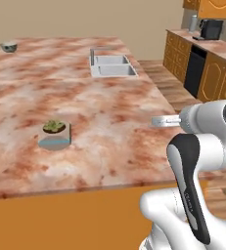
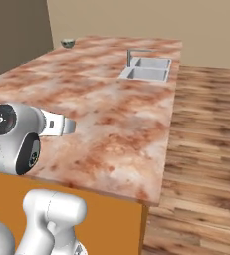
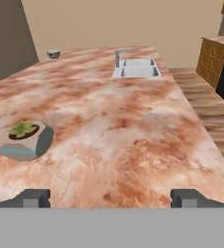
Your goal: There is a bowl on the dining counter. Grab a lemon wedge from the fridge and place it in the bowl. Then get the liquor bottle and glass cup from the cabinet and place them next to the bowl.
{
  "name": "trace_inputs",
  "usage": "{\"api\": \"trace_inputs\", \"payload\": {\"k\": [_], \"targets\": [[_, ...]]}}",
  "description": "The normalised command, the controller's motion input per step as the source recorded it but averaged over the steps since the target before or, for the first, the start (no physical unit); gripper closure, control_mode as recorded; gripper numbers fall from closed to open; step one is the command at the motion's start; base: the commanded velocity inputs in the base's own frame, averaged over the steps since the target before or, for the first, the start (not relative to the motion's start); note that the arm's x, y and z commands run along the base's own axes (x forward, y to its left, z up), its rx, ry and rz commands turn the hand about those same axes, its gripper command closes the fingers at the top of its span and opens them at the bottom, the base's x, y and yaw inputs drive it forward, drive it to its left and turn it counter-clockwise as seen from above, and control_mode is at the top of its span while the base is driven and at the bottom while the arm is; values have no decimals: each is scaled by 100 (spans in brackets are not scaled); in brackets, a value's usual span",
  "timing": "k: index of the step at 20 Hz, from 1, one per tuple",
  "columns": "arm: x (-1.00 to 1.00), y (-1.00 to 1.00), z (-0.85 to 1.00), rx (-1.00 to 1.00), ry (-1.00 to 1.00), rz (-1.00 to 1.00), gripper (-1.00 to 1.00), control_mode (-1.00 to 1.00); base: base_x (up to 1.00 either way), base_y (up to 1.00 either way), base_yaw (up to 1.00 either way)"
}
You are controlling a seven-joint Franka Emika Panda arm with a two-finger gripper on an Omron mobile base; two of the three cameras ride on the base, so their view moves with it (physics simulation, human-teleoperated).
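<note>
A small grey bowl (image 1: 8,46) (image 2: 67,43) (image 3: 53,54) stands at the far left corner of the marble dining counter (image 1: 109,112) (image 2: 121,114) (image 3: 123,126). My gripper (image 3: 109,198) is open, its two dark fingertips (image 3: 33,197) spread wide with nothing between them. It hovers over the near edge of the counter and points across it, far from the bowl. In the left base view the hand (image 1: 164,120) reaches out from the arm over the counter's right side. The lemon wedge, fridge, liquor bottle and glass cup are out of view.
A double sink with faucet (image 1: 112,66) (image 2: 146,69) (image 3: 135,68) is set into the far right of the counter. A small potted plant (image 1: 55,134) (image 3: 26,138) stands near the front left. Orange cabinets, a dark dishwasher (image 1: 195,71) and a coffee machine (image 1: 210,29) line the right wall.
</note>
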Motion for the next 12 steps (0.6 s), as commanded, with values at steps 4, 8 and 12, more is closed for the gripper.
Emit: {"api": "trace_inputs", "payload": {"k": [4,8,12], "targets": [[0,0,0,0,0,0,-100,100,0,-100,24],[0,0,0,0,0,0,-100,100,0,-100,23],[0,0,0,0,0,0,-100,100,0,-100,22]]}}
